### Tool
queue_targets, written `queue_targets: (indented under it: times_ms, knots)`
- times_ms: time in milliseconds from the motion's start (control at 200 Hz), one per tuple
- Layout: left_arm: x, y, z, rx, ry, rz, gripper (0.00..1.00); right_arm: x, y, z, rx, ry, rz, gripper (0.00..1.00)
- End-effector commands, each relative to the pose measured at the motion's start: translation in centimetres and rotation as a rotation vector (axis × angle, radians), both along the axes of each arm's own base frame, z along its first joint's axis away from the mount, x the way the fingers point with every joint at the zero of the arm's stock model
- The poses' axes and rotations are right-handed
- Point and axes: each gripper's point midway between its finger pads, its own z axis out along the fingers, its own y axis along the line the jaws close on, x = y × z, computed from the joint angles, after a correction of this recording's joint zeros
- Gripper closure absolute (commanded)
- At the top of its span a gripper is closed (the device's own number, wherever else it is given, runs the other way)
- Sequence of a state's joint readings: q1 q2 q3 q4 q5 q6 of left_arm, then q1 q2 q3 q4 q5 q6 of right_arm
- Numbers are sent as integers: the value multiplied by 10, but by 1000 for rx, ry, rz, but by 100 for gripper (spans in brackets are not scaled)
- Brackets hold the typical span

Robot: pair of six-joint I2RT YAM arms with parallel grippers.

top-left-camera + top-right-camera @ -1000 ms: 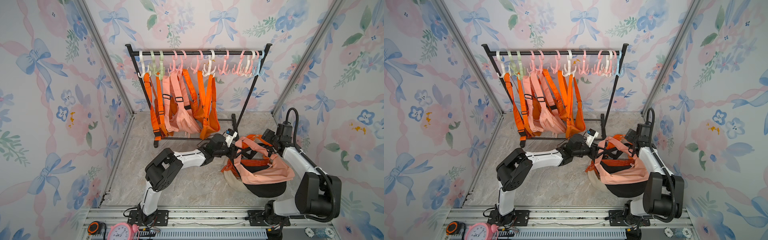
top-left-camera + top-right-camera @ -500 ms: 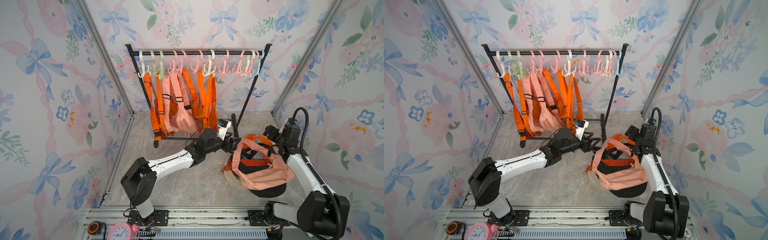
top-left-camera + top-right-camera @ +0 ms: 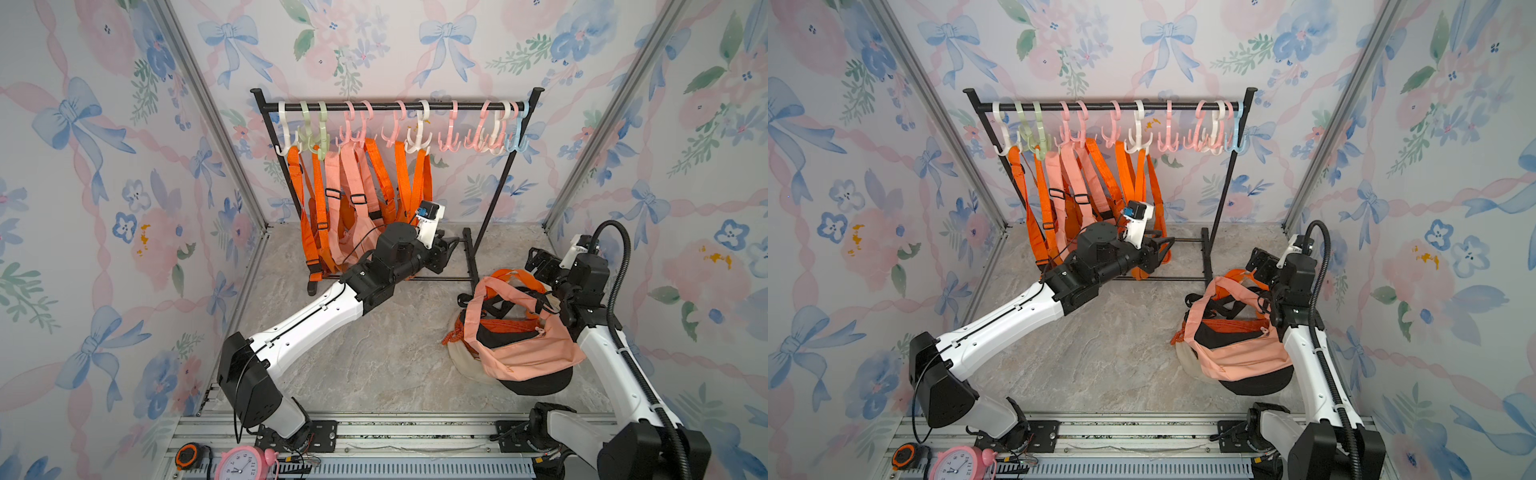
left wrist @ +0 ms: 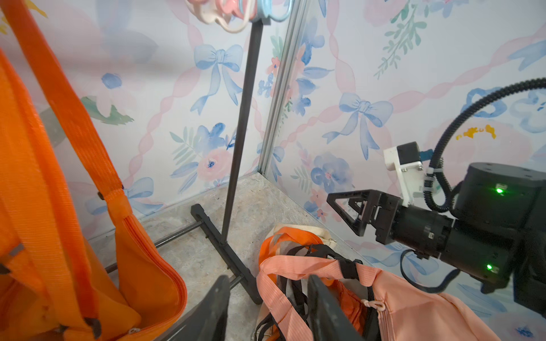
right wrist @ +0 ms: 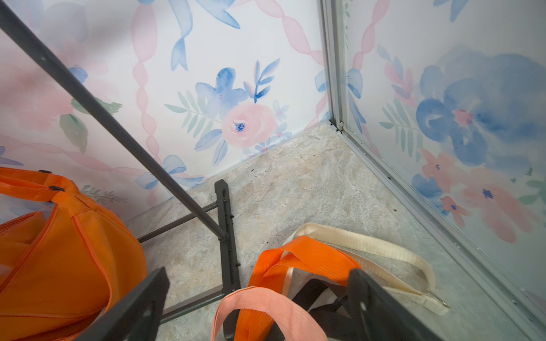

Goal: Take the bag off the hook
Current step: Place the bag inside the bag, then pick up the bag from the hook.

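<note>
While the left gripper (image 3: 452,246) hovers half-open, empty, beside the hanging orange bag (image 4: 147,265), neighbouring straps (image 3: 332,183) might snag it

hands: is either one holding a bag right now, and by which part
Nothing is held: the left hand is open beside the hanging orange bag, the right hand open above the pile of bags.

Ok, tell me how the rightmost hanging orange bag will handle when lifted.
Likely floppy: the bag is thin fabric, sagging and creased. Probably light: a slim plastic hook carries it. Its long strap could snag unless raised clear of the hook's prong.
</note>
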State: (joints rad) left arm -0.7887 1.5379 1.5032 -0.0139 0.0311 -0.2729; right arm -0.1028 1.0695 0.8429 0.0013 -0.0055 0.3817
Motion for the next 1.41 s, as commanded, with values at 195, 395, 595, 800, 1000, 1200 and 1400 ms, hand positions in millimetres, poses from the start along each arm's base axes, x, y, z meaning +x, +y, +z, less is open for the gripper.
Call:
queue_targets:
  times_ms: [195,395,595,800,1000,1200,1400]
  knots:
    - [48,41,29,6,71,1,46,-6,35,29,-3,-82,124,4]
    - [72,40,31,8,111,-27,37,-7,52,35,-8,-95,176,4]
    - [94,48,28,21,122,17,35,-6,65,36,16,-99,222,4]
    - [105,56,24,46,107,61,34,-13,81,48,6,-134,269,4]
    - [118,57,14,51,122,61,33,-21,93,57,-14,-163,302,3]
    - [130,50,-2,59,155,46,34,-21,97,57,-14,-167,311,3]
    - [137,38,-22,56,206,11,40,-21,96,56,-17,-171,305,3]
